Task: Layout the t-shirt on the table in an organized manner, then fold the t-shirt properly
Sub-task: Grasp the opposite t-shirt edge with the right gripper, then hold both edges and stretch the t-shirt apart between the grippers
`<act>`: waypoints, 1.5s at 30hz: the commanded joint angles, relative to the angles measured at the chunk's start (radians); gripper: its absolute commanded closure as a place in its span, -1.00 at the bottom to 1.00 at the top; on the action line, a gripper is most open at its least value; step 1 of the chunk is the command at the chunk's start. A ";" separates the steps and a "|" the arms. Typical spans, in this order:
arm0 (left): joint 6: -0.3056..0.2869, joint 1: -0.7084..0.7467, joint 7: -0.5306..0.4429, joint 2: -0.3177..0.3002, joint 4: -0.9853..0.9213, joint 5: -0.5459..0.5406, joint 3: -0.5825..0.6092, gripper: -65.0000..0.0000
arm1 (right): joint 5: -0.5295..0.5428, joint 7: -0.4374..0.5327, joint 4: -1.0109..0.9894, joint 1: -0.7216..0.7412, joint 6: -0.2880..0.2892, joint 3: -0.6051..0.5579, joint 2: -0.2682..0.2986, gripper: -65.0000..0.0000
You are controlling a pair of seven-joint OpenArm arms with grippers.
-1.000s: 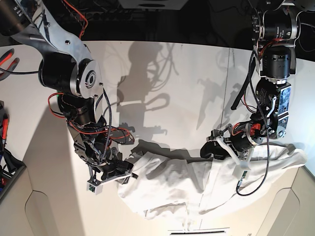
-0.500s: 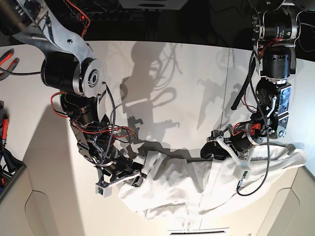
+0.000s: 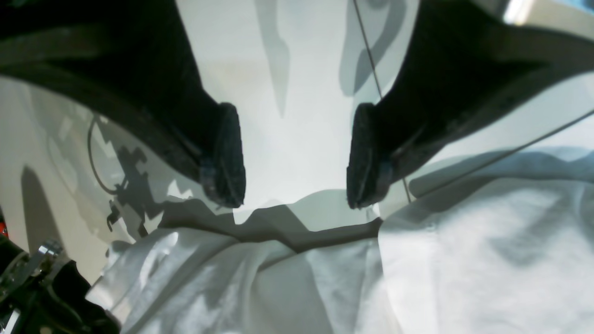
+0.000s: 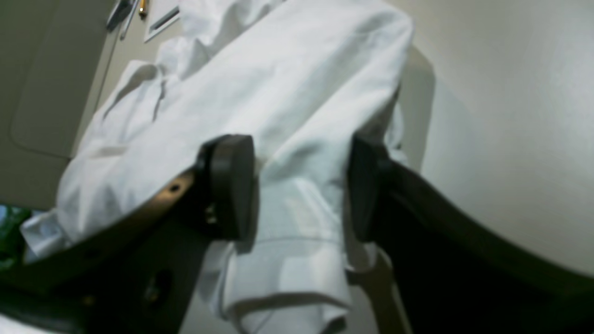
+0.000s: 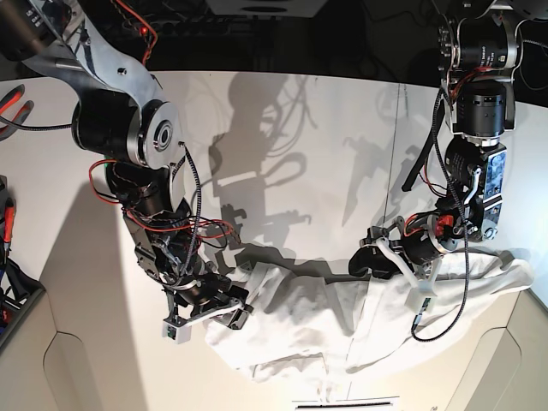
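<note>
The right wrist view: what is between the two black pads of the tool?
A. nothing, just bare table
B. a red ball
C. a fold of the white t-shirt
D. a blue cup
C, because a bunched fold of the t-shirt runs up between the pads of the right tool, which stand apart on either side of it, with the table beside it.

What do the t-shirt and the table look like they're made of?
The t-shirt looks like soft white woven or knit cloth, likely cotton: it creases and shows a stitched hem. The table looks like smooth matte white board, perhaps laminate: it takes crisp shadows and no glare.
</note>
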 commanded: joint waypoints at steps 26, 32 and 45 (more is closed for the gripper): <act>-0.029 -0.024 -0.071 -0.053 0.018 -0.014 -0.003 -0.17 | 0.094 -0.665 0.559 -0.233 0.172 -0.271 0.181 1.00; -0.027 -0.032 -0.074 -0.032 0.020 -0.013 -0.003 -0.17 | 0.092 -0.728 0.702 -0.340 0.147 -0.311 0.293 1.00; 0.152 -0.191 -0.138 0.093 0.019 0.354 0.258 -0.17 | 0.158 -0.820 0.800 -0.415 0.147 -0.311 0.346 1.00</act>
